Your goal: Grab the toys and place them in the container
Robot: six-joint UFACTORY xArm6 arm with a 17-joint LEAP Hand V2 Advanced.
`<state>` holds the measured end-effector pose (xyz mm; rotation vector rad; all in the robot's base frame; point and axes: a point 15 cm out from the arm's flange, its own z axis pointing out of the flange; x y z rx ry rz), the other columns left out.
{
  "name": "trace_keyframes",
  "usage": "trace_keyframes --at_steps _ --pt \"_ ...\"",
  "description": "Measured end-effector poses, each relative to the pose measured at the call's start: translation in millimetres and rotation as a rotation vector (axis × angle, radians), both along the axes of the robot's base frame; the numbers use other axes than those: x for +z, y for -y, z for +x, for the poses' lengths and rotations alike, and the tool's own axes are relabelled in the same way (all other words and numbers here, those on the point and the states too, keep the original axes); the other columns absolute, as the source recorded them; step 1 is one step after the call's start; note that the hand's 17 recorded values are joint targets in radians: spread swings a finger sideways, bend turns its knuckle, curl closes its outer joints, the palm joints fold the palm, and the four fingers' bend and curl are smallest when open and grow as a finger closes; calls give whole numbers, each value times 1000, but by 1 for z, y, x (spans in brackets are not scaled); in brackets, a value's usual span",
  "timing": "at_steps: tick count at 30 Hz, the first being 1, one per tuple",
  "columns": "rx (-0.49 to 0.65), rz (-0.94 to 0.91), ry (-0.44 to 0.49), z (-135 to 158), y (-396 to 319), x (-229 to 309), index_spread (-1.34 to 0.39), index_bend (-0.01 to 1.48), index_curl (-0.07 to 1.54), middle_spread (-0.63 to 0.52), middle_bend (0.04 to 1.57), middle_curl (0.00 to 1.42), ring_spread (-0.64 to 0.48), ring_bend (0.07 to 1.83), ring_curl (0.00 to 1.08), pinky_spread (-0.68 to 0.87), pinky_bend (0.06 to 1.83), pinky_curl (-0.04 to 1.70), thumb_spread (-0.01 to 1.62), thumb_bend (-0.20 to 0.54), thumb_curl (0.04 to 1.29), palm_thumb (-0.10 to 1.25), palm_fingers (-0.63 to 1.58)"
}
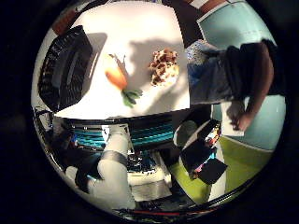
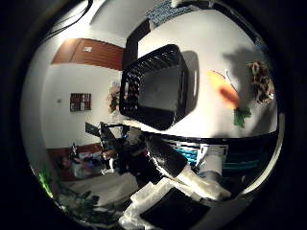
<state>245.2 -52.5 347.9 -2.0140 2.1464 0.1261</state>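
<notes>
A black mesh container [image 2: 153,86] stands on one end of a white table [image 1: 140,28]. An orange carrot toy with green leaves [image 1: 119,77] lies on the table beside the container. A spotted brown and cream plush toy [image 1: 163,65] lies a little further along, away from the container. Both toys also show in the right thumb side palm view, the carrot [image 2: 227,93] and the plush toy [image 2: 259,81]. My hand is well above the table and away from it. The white arm [image 1: 107,163] shows below the table's near edge.
The table's near edge has a teal front [image 1: 140,135]. A green floor [image 1: 201,182] lies beside the table. A brown door [image 2: 91,53] and a white wall with a small shelf [image 2: 81,101] show beyond the container end.
</notes>
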Motion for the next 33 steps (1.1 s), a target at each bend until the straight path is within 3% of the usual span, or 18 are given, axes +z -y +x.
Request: trace_keyframes --at_steps 14,19,28,33 --pt "-5 -117 21 28 43 34 -407 163 273 -2 197 322 180 367 220 422 524 232 1128 -23 292 448 206" --pt "-77 -152 6 44 89 40 -396 161 271 -2 197 320 181 363 223 420 527 238 1133 -22 287 432 200" --pt "-210 -148 -13 70 158 -3 -363 153 261 -2 203 324 184 369 230 429 544 250 1142 -20 283 439 167" --pt "-269 -111 -60 68 182 -33 -311 153 259 19 198 326 193 378 235 427 549 255 1143 -21 282 440 150"
